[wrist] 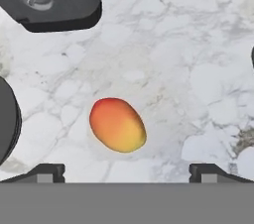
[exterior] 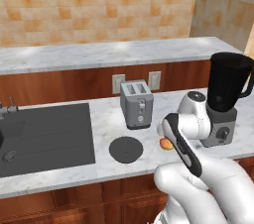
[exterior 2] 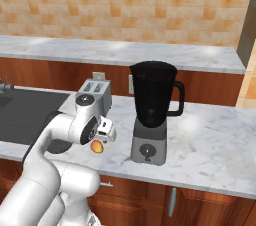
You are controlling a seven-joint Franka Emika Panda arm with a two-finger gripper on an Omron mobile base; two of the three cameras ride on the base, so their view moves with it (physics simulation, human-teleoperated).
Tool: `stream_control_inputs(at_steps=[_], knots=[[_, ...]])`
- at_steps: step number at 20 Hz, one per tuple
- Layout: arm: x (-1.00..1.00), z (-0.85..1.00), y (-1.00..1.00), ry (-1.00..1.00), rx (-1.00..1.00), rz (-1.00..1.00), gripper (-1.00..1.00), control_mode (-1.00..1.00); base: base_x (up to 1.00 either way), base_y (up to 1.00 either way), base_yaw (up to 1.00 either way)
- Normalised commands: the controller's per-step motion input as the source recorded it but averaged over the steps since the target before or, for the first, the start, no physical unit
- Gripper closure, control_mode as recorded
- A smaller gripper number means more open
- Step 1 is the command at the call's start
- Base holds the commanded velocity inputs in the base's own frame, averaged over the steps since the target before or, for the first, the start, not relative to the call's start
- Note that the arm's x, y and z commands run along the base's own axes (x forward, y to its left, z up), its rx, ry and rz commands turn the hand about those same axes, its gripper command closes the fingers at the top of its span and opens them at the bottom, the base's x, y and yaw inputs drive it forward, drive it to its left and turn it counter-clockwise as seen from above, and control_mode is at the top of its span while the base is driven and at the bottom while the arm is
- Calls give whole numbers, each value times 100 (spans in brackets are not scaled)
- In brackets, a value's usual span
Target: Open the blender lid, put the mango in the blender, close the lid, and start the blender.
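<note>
The marble desk (exterior: 104, 119) runs left to right, with a dark sink (exterior: 44, 136) set into its left part. Toward the right stands the blender (exterior 2: 152, 112), its black jar open at the top on a grey base with a round dial. To its left, nearer the far wall, stands a grey two-slot toaster (exterior: 136, 103). The blender lid (exterior: 126, 149) lies flat on the desk, near the front edge, in front of the toaster and apart from the blender. The arm bends low over the desk between the lid and the blender, with the jaws (wrist: 126, 169) wide apart and holding nothing; in the hand view the two finger tips (wrist: 47, 171) stand well to either side of the mango. The mango (wrist: 117, 124) rests on the bare marble just below the hand, right of the lid and left of the blender base.
</note>
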Motion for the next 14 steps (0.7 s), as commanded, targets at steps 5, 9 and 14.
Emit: stream_control_inputs(at_steps=[5,9,14], knots=[[19,-63,0,12,-9,1,-100,-100,0,0,0],[2,-63,13,9,-7,7,-100,-100,0,0,0],[-11,-47,45,0,-3,16,-100,-100,0,0,0]])
